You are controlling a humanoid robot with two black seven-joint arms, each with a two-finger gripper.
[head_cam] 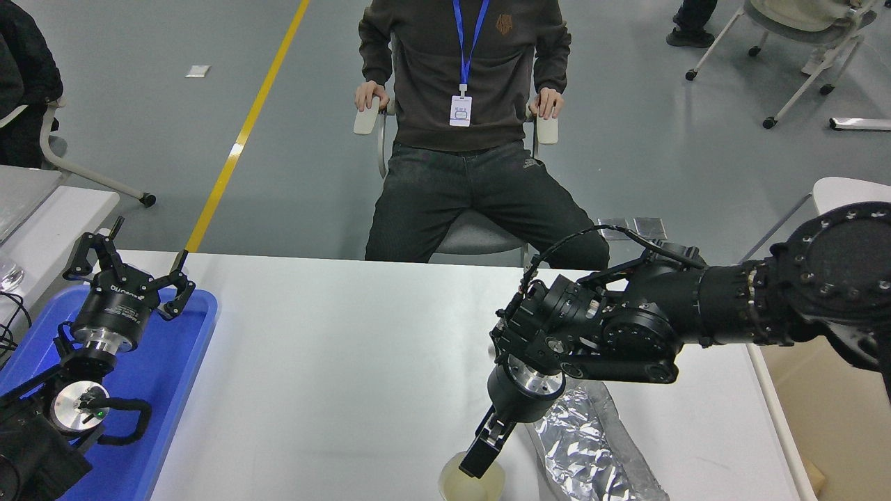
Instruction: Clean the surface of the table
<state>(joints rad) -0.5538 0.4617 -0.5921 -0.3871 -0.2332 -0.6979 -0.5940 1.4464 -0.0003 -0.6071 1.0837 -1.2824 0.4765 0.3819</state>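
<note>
The white-grey table surface (334, 362) fills the middle of the head view. My right gripper (479, 460) points down at the far rim of a cream paper cup (463, 486) that stands at the table's front edge. It touches or overlaps the cup's rim; I see it edge-on. A crumpled silver foil bag (588, 452) lies just right of the cup, partly under my right wrist. My left gripper (136, 256) is open and empty, parked over the blue tray (177, 362) at the lower left.
A person sits on a chair (480, 240) at the table's far side, hands on the armrests. A beige bin (828, 396) stands past the table's right edge. Another grey table (49, 216) is at the far left.
</note>
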